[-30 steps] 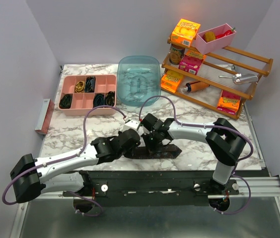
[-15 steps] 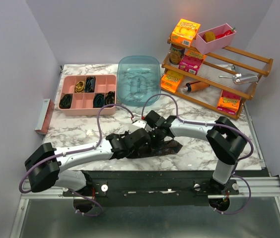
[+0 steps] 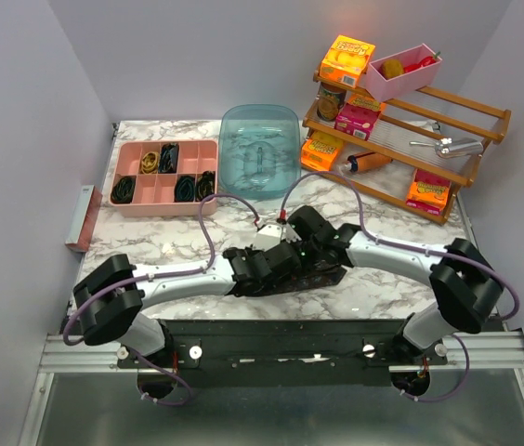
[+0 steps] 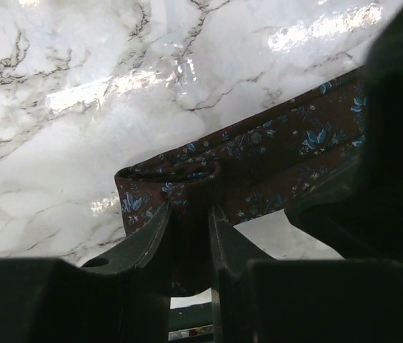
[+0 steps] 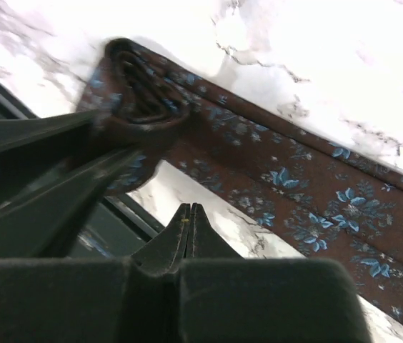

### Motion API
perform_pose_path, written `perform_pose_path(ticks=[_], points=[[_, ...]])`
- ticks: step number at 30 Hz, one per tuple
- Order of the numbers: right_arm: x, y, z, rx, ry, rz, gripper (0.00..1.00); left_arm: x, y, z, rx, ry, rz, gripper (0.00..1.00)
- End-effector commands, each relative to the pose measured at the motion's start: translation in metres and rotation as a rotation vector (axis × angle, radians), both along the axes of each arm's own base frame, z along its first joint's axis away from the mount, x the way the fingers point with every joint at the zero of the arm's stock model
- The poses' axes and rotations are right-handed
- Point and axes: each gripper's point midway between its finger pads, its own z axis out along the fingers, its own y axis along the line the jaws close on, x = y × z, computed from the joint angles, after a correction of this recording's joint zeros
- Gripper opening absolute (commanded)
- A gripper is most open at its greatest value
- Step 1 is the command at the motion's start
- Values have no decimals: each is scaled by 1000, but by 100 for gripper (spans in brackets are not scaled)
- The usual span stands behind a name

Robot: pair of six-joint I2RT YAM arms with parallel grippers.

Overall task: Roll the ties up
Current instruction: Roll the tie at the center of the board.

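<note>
Tie (image 4: 273,153) between left jaws; right jaws together, empty.

A marble table (image 3: 141,246) carries a pink tray (image 3: 150,210) upper left, a teal tub (image 3: 259,153) at upper centre, and a wooden rack (image 3: 471,102) of boxes (image 3: 347,58) upper right.

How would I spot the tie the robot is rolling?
Find the marble table, then the middle of its front edge. The tie lies there, dark brown with tiny blue flowers, one end curled; the dark coils sit apart in the pink tray.
</note>
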Motion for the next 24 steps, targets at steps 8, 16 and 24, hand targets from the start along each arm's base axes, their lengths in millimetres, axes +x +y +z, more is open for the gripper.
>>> perform_pose_path(ticks=[8,16,24], points=[[25,-15,8,88,-59,-135,1,14,-8,3,14,-47,146,26],[29,-21,4,77,-66,-138,0,14,-25,4,-27,-54,135,69],[30,-14,20,126,-113,-62,0,12,-34,25,-155,-101,114,82]])
